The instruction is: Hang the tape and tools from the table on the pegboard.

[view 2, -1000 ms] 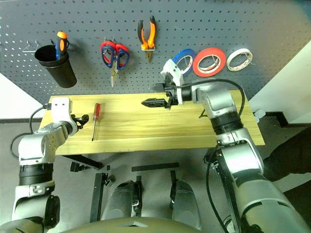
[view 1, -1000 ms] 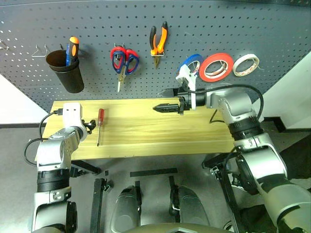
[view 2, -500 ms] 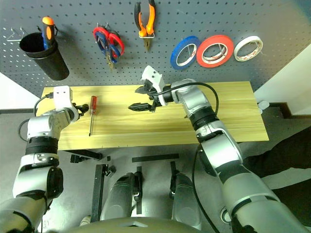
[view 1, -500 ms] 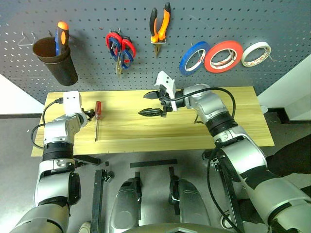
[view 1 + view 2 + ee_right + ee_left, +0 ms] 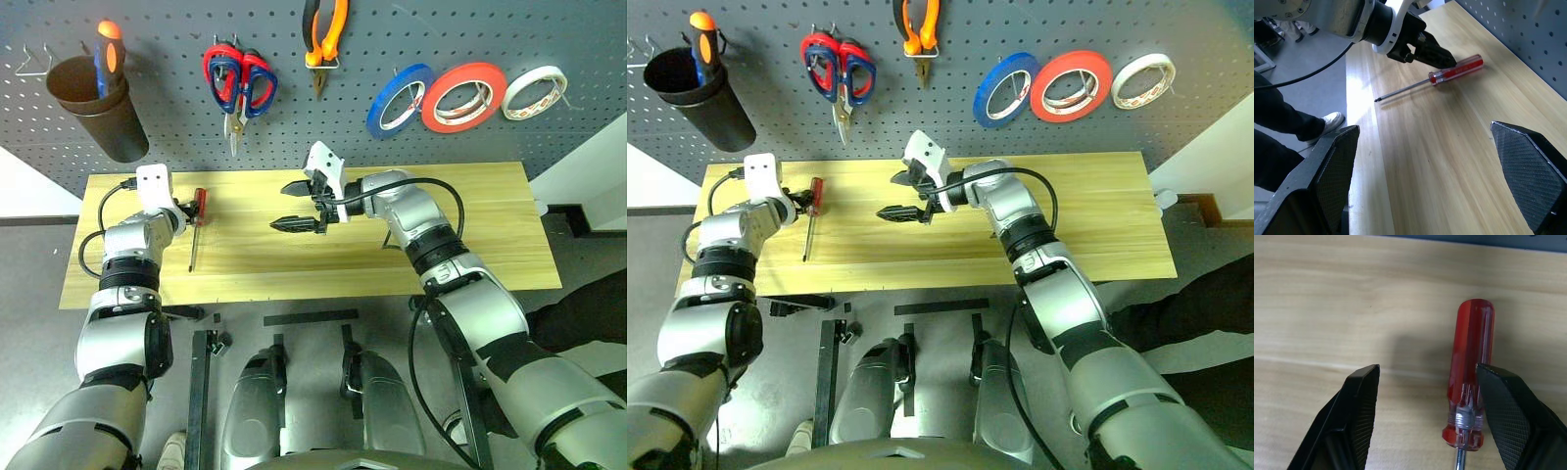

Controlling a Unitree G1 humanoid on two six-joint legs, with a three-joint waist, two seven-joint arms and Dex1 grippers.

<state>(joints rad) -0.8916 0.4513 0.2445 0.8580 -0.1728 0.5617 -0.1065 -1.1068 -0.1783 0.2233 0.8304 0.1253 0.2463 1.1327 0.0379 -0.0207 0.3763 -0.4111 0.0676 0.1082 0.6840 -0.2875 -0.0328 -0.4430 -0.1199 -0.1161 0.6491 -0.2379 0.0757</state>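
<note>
Left gripper (image 5: 1425, 396): fingers parted around the red-handled screwdriver (image 5: 1469, 382), one finger just beside or against the handle's side, the other apart from it with bare wood between; nothing gripped or lifted.
Right gripper (image 5: 291, 206): jaws at full spread, empty, hanging over the middle of the table and pointing toward the robot's left.
Screwdriver axis: lies flat on the table's left part; long axis runs from the pegboard side toward the near edge, red handle at the far end, thin metal shaft and tip toward the robot.
Table (image 5: 392, 264): light yellowish planks, long side parallel to the board; nothing else lies on it.
Pegboard (image 5: 176, 39): dark grey, directly behind the table.
On the board, left to right: black cup (image 5: 93, 108) holding an orange-and-black screwdriver (image 5: 108, 54); red and dark-blue scissors (image 5: 238, 83) hung together; orange-and-black pliers (image 5: 324, 34), nose down; blue tape roll (image 5: 397, 100); red tape roll (image 5: 462, 96); white tape roll (image 5: 533, 92).
Room: grey floor below; a person's dark trouser leg and white shoe (image 5: 1327, 122) stand beside the table in the right wrist view.
</note>
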